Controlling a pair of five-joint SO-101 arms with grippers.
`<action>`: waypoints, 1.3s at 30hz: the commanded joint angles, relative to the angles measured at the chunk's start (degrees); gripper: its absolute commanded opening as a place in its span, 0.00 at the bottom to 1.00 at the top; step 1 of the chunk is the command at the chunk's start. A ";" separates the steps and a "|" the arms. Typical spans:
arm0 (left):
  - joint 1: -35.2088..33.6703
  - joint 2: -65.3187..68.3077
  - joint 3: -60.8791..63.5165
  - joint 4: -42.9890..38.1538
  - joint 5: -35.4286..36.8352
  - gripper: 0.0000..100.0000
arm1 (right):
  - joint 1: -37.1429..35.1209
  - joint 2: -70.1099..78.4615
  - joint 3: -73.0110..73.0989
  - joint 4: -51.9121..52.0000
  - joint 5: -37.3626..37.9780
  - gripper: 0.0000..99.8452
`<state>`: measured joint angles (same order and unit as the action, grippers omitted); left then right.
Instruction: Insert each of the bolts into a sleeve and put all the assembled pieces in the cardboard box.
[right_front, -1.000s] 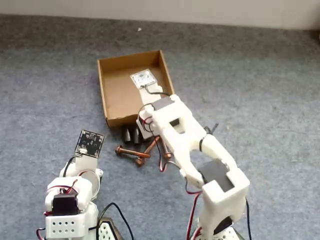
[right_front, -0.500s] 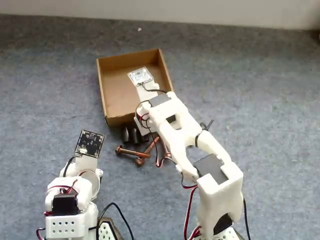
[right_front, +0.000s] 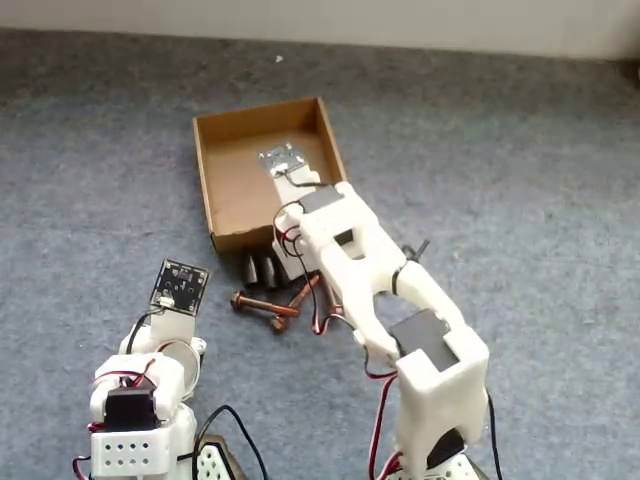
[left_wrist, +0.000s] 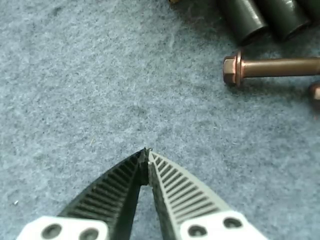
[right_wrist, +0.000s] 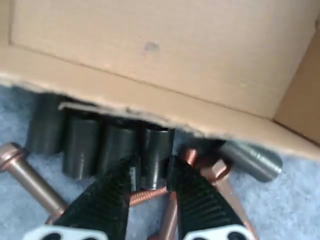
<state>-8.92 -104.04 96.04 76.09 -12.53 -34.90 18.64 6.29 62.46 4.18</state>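
Observation:
Several dark sleeves (right_wrist: 82, 145) lie in a row against the near outer wall of the cardboard box (right_front: 235, 190). My right gripper (right_wrist: 152, 170) is low over them, open, its tips on either side of one sleeve (right_wrist: 156, 145); contact cannot be made out. Copper bolts (right_wrist: 25, 170) lie beside and under the fingers (right_wrist: 200, 200), and two more bolts (right_front: 262, 303) show in the high view. My left gripper (left_wrist: 146, 155) is shut and empty, low over the carpet, short of a bolt (left_wrist: 270, 67) and two sleeves (left_wrist: 245, 17).
A lighter grey sleeve (right_wrist: 250, 160) lies by the box wall next to a bolt head (right_wrist: 212, 170). The right arm (right_front: 370, 280) stretches over the bolts toward the box. The left arm (right_front: 150, 390) is folded at the near left. Grey carpet (right_front: 520, 170) surrounds everything.
The right arm has shifted slightly left and its wrist has tipped down toward the sleeves by the box. The left arm has stayed still.

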 joint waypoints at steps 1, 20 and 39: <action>-0.84 -0.31 1.10 0.26 -0.70 0.03 | -0.57 -9.19 -0.48 2.77 0.70 0.01; -0.75 -0.31 1.10 0.26 -0.70 0.03 | -0.48 -27.12 18.59 -3.38 0.18 0.06; -0.75 -0.31 1.10 0.26 -0.70 0.03 | -4.09 -3.82 -0.13 3.91 -4.22 0.14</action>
<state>-8.92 -104.04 96.04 76.09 -12.53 -39.56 14.07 9.54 66.07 0.57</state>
